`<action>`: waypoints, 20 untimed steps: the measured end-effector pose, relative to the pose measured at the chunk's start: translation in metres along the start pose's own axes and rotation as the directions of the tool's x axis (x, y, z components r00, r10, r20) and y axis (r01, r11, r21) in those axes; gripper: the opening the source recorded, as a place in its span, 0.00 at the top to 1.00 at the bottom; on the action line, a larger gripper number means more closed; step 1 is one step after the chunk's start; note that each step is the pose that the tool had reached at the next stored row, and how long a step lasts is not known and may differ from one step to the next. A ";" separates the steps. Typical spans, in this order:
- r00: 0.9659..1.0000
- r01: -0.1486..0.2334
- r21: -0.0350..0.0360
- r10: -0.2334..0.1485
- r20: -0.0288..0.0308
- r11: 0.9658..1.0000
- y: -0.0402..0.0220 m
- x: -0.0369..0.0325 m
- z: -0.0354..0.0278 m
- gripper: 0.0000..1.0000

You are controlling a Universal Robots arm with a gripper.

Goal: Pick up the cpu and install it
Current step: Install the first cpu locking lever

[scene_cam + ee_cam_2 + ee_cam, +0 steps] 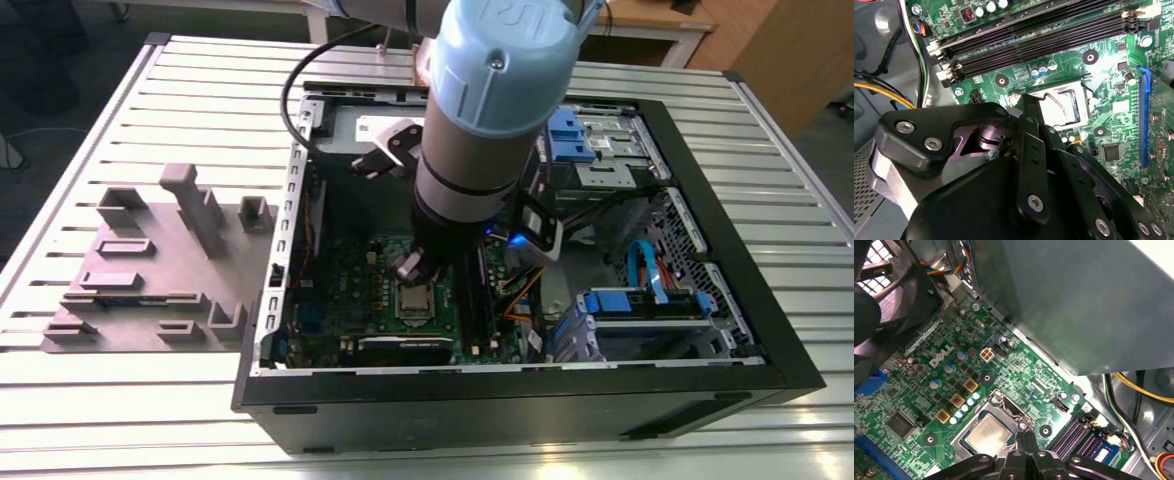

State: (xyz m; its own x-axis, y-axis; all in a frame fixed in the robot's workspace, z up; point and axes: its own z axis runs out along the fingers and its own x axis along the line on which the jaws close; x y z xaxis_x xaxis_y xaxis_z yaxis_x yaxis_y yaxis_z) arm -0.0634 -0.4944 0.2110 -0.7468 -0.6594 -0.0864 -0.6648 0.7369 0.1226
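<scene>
One pale silver square cpu (988, 434) sits flat in its socket frame (1004, 410)

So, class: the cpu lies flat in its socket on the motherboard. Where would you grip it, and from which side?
Grip the cpu by two opposite edges, coming straight down from above. It lies flat with the socket frame close round it, so a sideways approach looks blocked.

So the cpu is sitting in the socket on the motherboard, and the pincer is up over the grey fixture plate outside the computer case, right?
Not quite. The cpu does sit in the socket on the motherboard, but the pincer is inside the computer case, right above that socket, not over the grey fixture plate. The first wrist view and the exterior view show this.
</scene>
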 end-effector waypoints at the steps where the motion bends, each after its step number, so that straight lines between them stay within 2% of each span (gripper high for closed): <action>1: 1.000 -0.001 0.000 0.001 0.000 1.000 -0.0004 0.0003 0.0008 0.90; 5: 1.000 -0.005 0.002 0.005 -0.001 1.000 -0.0014 0.0010 0.0036 0.90; 12: 1.000 -0.007 0.002 0.007 -0.001 1.000 -0.0020 0.0016 0.0039 0.90; 20: 1.000 -0.022 0.003 0.022 0.000 1.000 -0.0093 0.0079 0.0033 0.90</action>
State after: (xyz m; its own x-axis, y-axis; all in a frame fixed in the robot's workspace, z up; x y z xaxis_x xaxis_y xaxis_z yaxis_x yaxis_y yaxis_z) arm -0.0632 -0.5059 0.2059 -0.7610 -0.6434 -0.0837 -0.6486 0.7513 0.1218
